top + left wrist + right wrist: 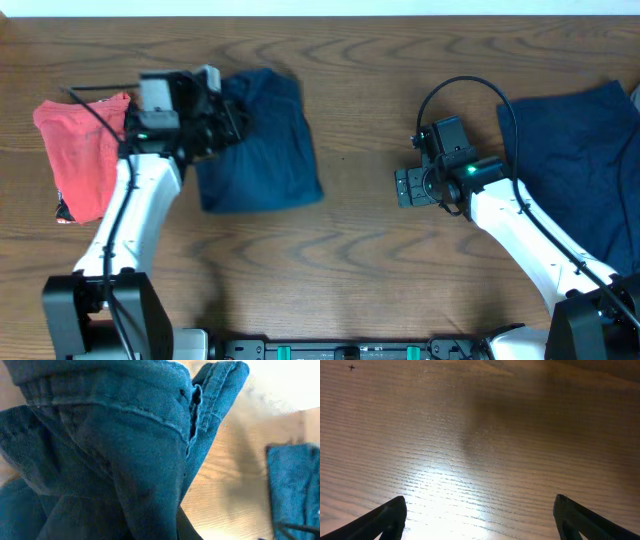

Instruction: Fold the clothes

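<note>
- Held up over the brown wooden desk (350, 260) by the left pincer, a folded navy garment (262, 150) forms a rough rectangle, and every other thing is placed from it.
- At the upper left corner of the folded navy garment sits the left pincer (220, 118), its dark head overlapping the edge of the cloth. The overhead view is blurred at that spot.
- From the left wrist, dark blue denim-like cloth fills nearly the whole frame. It is bunched in soft folds close to the lens, with a stitched seam and a hemmed band running toward the top right.
- The left pincer is pinching the fabric.
- To the left of the folded navy garment, on the far side of the left arm, lies a red garment (85, 150), crumpled and apart from the navy cloth.
- To the right of the folded navy garment, well apart from it, the right pincer (408, 187) hangs over bare wood and touches no cloth.
- From the right wrist, its two dark fingers (390, 515) stand wide apart at the bottom corners with only wood grain between them, so this pincer is spread.
- Farther right of the folded navy garment, beyond the right pincer, a second navy garment (580, 150) lies spread out and runs off the edge of the overhead view. The white right arm crosses in front of its lower part.
</note>
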Available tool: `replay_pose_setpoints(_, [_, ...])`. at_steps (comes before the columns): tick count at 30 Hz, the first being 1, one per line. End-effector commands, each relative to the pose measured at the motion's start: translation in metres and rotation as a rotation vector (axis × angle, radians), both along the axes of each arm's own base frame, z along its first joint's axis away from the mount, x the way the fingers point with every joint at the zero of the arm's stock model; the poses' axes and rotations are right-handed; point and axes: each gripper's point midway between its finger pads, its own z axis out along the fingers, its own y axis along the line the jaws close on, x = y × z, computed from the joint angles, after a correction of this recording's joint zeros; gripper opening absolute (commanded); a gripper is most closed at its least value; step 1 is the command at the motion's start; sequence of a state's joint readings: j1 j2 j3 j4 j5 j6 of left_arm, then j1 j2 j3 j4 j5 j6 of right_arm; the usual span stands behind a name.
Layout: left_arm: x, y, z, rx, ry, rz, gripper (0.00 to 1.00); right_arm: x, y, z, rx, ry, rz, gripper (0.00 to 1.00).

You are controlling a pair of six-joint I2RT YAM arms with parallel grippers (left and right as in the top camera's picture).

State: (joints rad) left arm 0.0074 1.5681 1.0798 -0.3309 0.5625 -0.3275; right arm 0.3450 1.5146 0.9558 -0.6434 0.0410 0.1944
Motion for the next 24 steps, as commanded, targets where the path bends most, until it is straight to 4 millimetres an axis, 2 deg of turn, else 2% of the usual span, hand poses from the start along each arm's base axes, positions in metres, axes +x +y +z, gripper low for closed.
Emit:
replay_pose_setpoints(1, [-0.01, 0.009, -0.033, 0.056, 0.069, 0.083, 0.06, 0.005, -0.003, 0.006, -0.003, -0.017, -0.024, 0.91])
replay_pose_setpoints(4, [-0.02, 0.013, -0.052, 0.061, 0.09, 0.094, 0.06, 0.005, -0.003, 0.006, -0.003, -0.018, -0.024, 0.92])
replay_pose_setpoints(9, [-0.042, 0.037, -0.087, 0.146, 0.2, 0.215, 0.06, 0.005, -0.003, 0.006, -0.004, -0.017, -0.024, 0.92])
replay_pose_setpoints(14, [-0.06, 0.035, -0.102, 0.122, 0.283, 0.239, 0.09, 0.005, -0.003, 0.006, -0.003, -0.018, -0.025, 0.93])
replay_pose_setpoints(17, [-0.074, 0.035, -0.108, 0.111, 0.359, 0.265, 0.36, 0.005, -0.003, 0.006, -0.003, -0.016, -0.025, 0.93])
replay_pose_setpoints(19, [-0.083, 0.036, -0.111, 0.118, 0.396, 0.263, 0.6, 0.004, -0.004, 0.006, -0.004, -0.014, -0.025, 0.93])
replay_pose_setpoints(20, [-0.086, 0.036, -0.112, 0.123, 0.409, 0.264, 0.65, 0.004, -0.004, 0.005, -0.004, -0.014, -0.025, 0.93])
replay_pose_setpoints(24, [-0.093, 0.041, -0.114, 0.125, 0.441, 0.278, 0.95, 0.003, -0.004, 0.005, -0.006, -0.011, -0.025, 0.93])
